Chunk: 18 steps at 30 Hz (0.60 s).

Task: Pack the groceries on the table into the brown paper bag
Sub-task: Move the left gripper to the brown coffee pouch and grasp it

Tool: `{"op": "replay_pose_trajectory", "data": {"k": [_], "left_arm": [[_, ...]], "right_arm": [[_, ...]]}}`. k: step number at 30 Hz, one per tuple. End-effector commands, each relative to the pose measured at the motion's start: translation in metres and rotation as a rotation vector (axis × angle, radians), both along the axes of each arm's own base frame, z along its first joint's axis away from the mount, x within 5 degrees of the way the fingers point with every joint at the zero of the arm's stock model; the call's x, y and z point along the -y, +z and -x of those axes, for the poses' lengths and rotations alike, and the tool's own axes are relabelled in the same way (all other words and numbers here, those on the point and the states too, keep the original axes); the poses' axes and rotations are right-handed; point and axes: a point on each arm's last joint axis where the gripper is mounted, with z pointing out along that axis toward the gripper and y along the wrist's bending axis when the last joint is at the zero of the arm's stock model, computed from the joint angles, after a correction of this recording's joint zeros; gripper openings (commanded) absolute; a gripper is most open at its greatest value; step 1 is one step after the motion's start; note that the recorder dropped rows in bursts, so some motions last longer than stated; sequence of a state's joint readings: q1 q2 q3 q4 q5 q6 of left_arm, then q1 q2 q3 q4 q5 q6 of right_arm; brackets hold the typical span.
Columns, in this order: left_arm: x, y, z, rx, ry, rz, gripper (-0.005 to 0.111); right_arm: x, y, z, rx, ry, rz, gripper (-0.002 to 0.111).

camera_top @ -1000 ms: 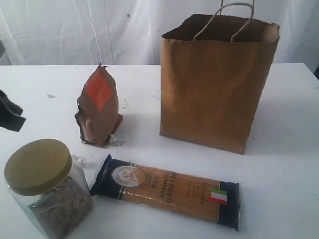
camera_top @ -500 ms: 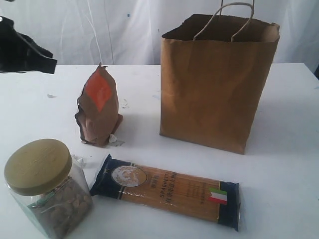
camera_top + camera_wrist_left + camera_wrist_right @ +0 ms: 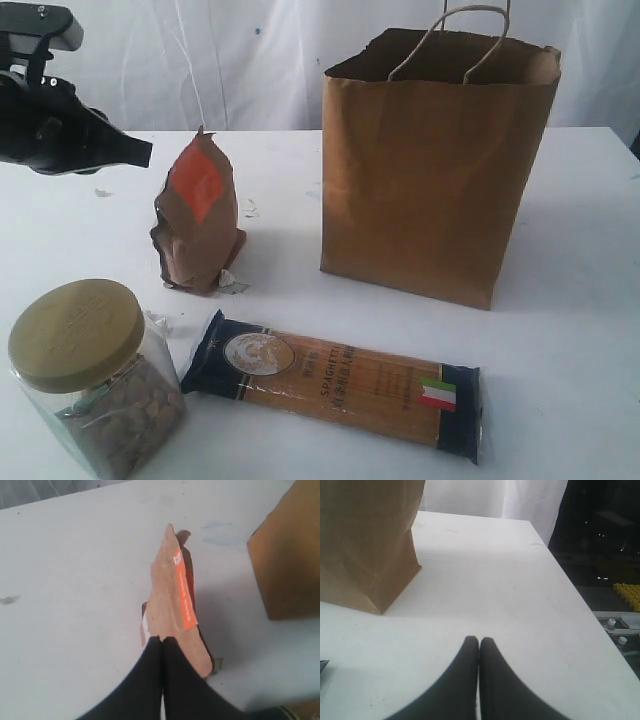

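While upright, pouch [image 3: 172, 605] just beyond left hand [image 3: 161, 639]

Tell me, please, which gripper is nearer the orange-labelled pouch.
Left. The left gripper hangs close beside the pouch. The right gripper is over the table by the paper bag, on its far side from the pouch.

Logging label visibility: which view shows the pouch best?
The exterior view: the pouch stands whole, orange label facing the camera. The left wrist view sees it edge-on from above, its base behind the shut fingers. The right wrist view misses it.
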<state>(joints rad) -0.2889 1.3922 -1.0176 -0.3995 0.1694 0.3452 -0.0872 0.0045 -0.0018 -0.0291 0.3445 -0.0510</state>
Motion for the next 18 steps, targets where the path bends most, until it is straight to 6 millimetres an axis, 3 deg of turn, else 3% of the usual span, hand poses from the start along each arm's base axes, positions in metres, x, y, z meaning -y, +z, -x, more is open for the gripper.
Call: {"op": "replay_pose_trajectory", "data": {"k": [1,5,13,18], "left_arm": [[0.004,-0.002,0.005,-0.016,-0.072,-0.043,0.000],[0.016,-0.002,0.008,0.048,-0.203,-0.148,0.006],[0.046,-0.011,0.006,0.129,-0.278,-0.183,0.050],[0.048,-0.020,-0.003,0.140,-0.251,-0.190,0.063]], "right_arm": [[0.000,0.000,0.000,0.004,-0.005,0.002,0.000],[0.000,0.000,0.000,0.004,-0.005,0.002,0.000],[0.000,0.000,0.000,0.004,-0.005,0.002,0.000],[0.000,0.000,0.000,0.004,-0.005,0.002,0.000]]}}
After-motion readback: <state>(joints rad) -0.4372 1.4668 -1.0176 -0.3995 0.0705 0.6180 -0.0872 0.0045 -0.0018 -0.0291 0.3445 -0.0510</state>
